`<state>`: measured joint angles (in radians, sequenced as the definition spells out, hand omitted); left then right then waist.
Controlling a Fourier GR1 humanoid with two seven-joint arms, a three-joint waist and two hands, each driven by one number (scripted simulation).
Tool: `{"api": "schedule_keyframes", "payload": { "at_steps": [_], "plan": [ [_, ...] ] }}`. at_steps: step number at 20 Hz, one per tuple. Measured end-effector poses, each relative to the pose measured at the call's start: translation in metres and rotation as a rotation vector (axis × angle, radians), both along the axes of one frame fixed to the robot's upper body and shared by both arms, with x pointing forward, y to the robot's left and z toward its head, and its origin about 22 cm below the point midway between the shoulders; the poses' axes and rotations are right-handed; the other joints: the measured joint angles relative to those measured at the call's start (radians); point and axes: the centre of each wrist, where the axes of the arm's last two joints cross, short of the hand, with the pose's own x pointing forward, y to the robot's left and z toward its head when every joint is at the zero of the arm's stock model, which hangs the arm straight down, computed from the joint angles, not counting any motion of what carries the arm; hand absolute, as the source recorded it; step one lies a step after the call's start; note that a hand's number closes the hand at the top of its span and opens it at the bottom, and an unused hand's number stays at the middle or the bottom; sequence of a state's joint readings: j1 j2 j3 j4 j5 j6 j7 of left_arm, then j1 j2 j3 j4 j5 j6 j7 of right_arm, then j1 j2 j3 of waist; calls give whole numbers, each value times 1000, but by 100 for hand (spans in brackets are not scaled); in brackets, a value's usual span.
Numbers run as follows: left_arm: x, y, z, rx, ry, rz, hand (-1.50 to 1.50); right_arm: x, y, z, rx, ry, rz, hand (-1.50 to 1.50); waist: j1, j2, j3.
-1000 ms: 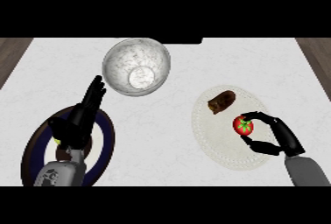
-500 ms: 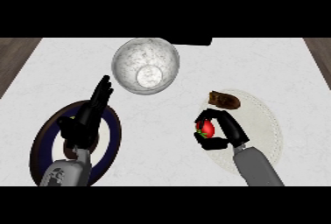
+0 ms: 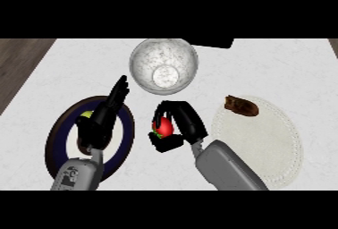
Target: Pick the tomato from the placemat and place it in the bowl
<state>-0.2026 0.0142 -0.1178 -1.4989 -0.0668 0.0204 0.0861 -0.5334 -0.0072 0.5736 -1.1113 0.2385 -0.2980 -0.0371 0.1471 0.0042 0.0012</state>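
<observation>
At the left we see the robot's left hand (image 3: 102,117) resting with its fingers straight over a round dark-blue-rimmed plate (image 3: 58,138), where a small yellow-green item (image 3: 86,114) peeks out beside it. Just right of the plate, the right hand (image 3: 179,125) curls its fingers round the red tomato (image 3: 163,128), held above the white counter (image 3: 86,67) below the speckled grey round bowl (image 3: 163,65). Farther right lies the pale round placemat (image 3: 264,138), with a brown lump (image 3: 241,105) at its upper edge.

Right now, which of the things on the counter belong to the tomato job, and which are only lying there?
Belong to the job:
- tomato, held in the right hand
- bowl, where it goes
- placemat, where it came from

Only lying there:
- brown item at the placemat's upper edge
- dark-rimmed plate under the left hand
- small yellow-green thing on that plate
</observation>
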Motion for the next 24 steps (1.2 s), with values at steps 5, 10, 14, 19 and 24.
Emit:
{"api": "schedule_keyframes", "payload": {
  "at_steps": [5,10,14,19,24],
  "plan": [
    [3,-1,1,4,5,6,0,-14,49,50,45,-170,-25,150,-9,-8,-2],
    [5,5,-1,1,8,33,0,-25,86,96,34,-278,-80,150,-34,-16,-6],
    [7,17,7,-3,-19,66,0,-24,108,129,-37,-314,-140,150,-47,-18,-7],
    [9,27,21,-12,-60,92,0,-19,132,176,-126,-348,-210,150,-55,-13,-7],
    [10,32,21,-19,-50,107,0,-16,150,216,-159,-371,-287,150,-61,-5,-6]
  ]
}}
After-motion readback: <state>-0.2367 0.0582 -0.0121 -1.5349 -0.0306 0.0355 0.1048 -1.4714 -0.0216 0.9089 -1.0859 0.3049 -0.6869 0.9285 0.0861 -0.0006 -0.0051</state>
